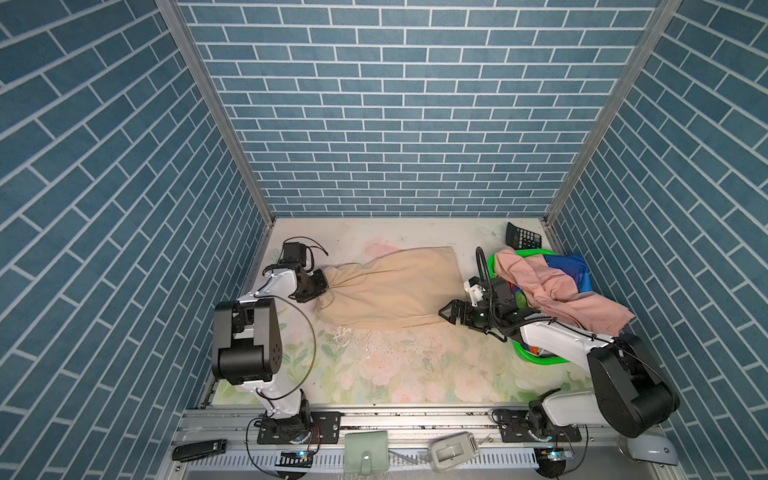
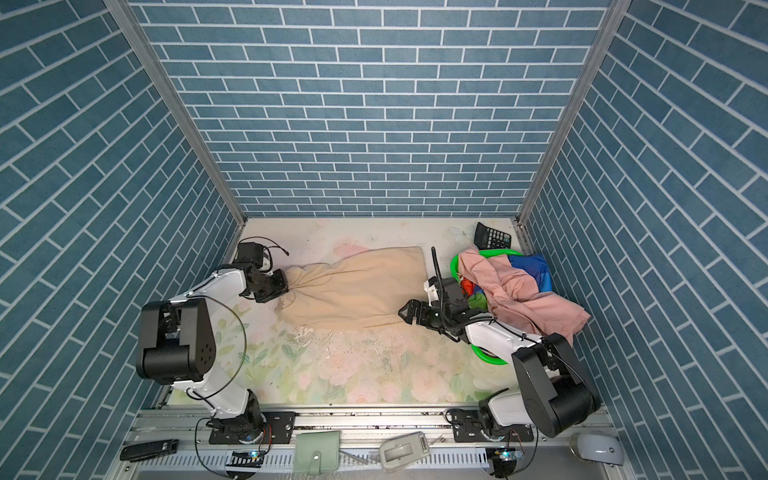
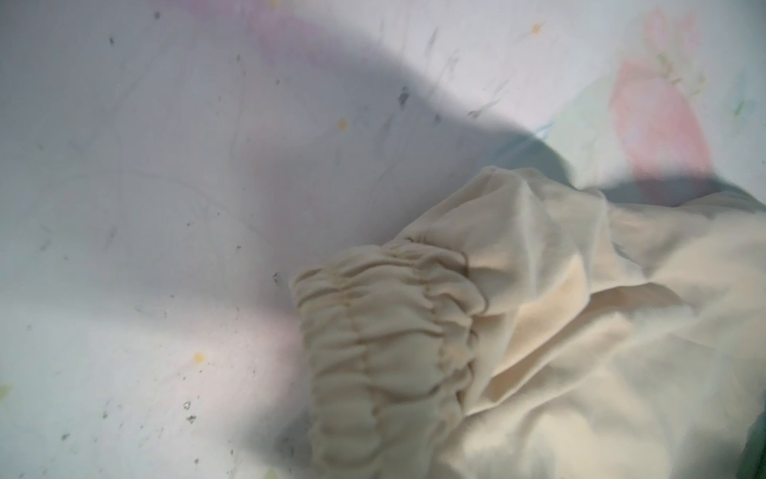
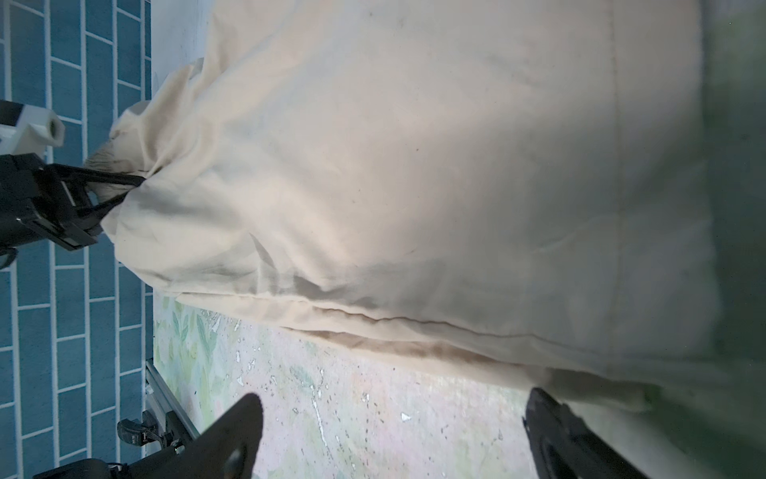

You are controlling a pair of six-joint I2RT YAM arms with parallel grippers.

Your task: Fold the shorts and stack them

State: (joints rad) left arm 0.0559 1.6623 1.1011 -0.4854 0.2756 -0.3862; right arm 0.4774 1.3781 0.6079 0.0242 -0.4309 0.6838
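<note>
Now doing: laying out the first pair for its fold, I judge; nothing is folded or stacked yet.
Next move: probably the right gripper [image 1: 451, 316] closes on the hem corner in front of it, so both ends can be pulled taut or one carried over the other. That calls for catching both cloth layers and lifting evenly.
Table [image 1: 395, 370]: floral top, carrying everything.
Beige shorts [image 1: 390, 291]: flat on the table to the left of the basket, with the hems just beside its rim and the waistband at the far end.
Basket [image 1: 536, 358]: green, with the right arm reaching across it.
In the basket: pink shorts [image 1: 557, 291] heaped on top and draped over the rim on the side away from the beige pair. Striped shorts [image 1: 571, 266] lie under them, a blue panel showing.
Left gripper [image 1: 325, 287]: fingers pressed together, pinching the bunched waistband at the end farthest from the basket.
Right gripper: fingers spread wide and holding nothing, just beside the basket. Whether they touch the cloth I cannot tell.
Calculator [image 1: 523, 236]: behind the basket, no part of the job.
</note>
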